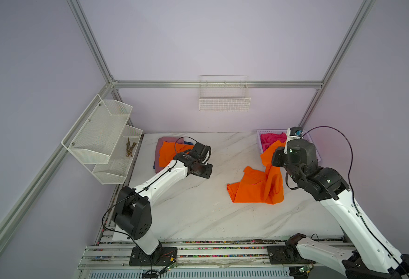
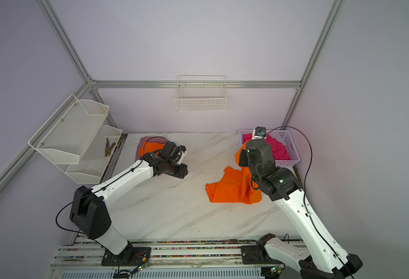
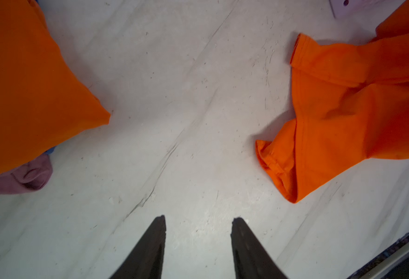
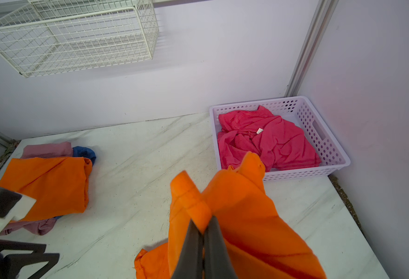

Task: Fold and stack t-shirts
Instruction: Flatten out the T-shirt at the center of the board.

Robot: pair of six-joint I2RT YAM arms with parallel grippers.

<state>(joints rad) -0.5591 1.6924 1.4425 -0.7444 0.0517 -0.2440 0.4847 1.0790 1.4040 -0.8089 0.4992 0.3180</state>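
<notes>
In the basket [image 4: 325, 145], hot pink t-shirt [image 4: 278, 145], its white label [image 4: 259, 131] illegible.

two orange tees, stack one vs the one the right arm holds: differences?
The folded bright orange cloth t-shirt lies flat; the crumpled bright orange cloth t-shirt is bunched, partly lifted.
The folded one rests atop the dusty mauve-pink shirt and blue shirt; the crumpled one trails on the marble table.
No gripper holds the folded one; the right gripper is shut on the crumpled one.
Shared: same orange cloth.
</notes>
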